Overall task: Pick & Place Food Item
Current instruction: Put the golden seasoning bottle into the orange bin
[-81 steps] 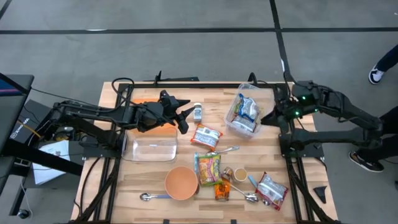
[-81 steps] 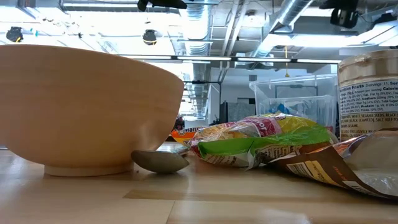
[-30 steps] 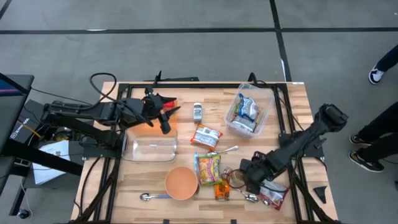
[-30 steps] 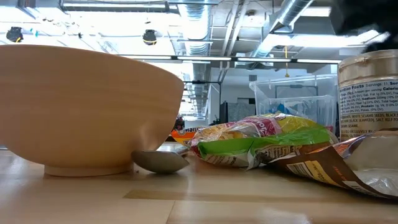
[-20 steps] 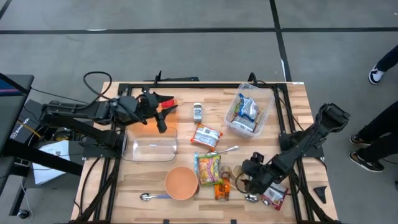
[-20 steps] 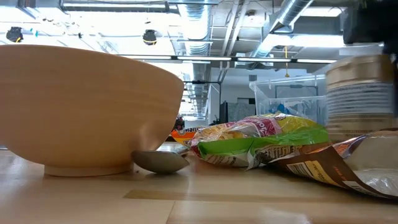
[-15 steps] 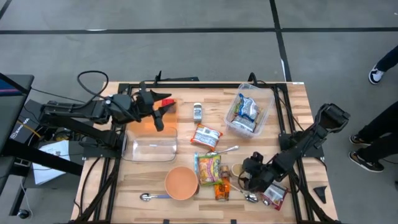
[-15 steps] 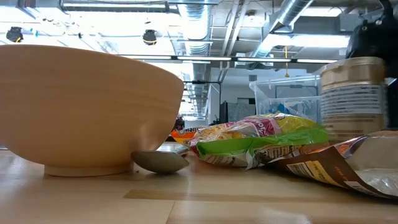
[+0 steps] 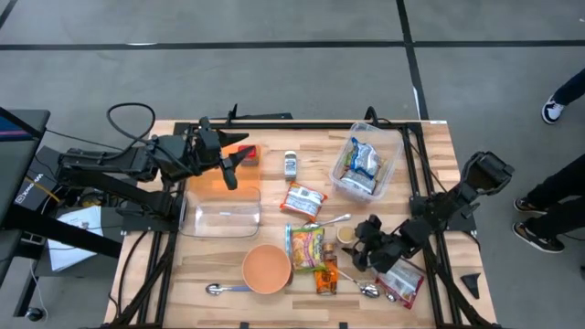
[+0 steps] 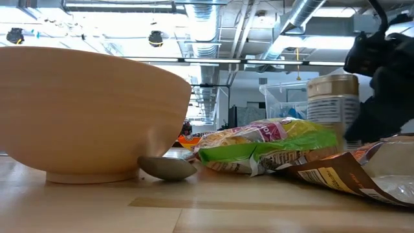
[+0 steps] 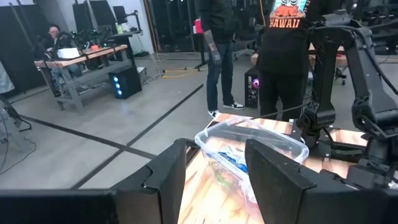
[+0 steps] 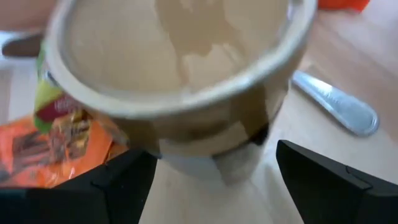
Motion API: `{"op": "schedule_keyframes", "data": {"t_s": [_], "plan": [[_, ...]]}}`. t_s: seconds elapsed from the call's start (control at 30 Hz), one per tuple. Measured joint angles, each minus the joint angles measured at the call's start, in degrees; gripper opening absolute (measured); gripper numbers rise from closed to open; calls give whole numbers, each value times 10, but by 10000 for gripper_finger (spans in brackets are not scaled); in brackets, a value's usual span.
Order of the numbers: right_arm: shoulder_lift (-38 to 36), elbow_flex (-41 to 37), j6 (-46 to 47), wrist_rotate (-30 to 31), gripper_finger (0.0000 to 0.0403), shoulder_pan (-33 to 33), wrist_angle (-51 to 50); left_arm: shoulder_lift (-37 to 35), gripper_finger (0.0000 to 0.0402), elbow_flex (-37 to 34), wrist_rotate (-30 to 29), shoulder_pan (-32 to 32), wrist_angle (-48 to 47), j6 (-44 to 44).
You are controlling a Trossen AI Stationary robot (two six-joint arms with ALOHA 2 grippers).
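High view: right tool (image 9: 359, 249) low, open near cup (image 9: 347, 236).

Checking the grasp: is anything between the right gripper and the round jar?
Nothing visible. The jar sits just ahead of the right gripper; the spoon and the orange snack bag lie beside it, not in between.

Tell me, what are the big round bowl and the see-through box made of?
The bowl looks like wood: matte tan with faint grain lines, though it could be wood-look plastic. The see-through box looks like clear, glossy plastic, because you can see the snack packets through its walls.
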Motion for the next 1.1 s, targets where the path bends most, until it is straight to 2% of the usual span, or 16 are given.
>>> {"op": "schedule_keyframes", "data": {"t_s": [0.27, 0.63, 0.77, 0.9, 1.1], "plan": [[0, -22, -6, 44, 323, -24, 28, 0, 158, 0, -2, -1, -3, -15], [0, -24, -38, 46, 322, -78, 36, 0, 158, 0, -2, -1, -3, -42], [0, -24, -67, 45, 308, -89, 58, 0, 158, 0, -2, -12, -3, -44], [0, -24, -76, 33, 276, -97, 74, 0, 158, 0, -2, -20, -3, -44], [0, -12, -63, -26, 276, -92, 103, 0, 158, 0, -2, -21, -4, -44]]}}
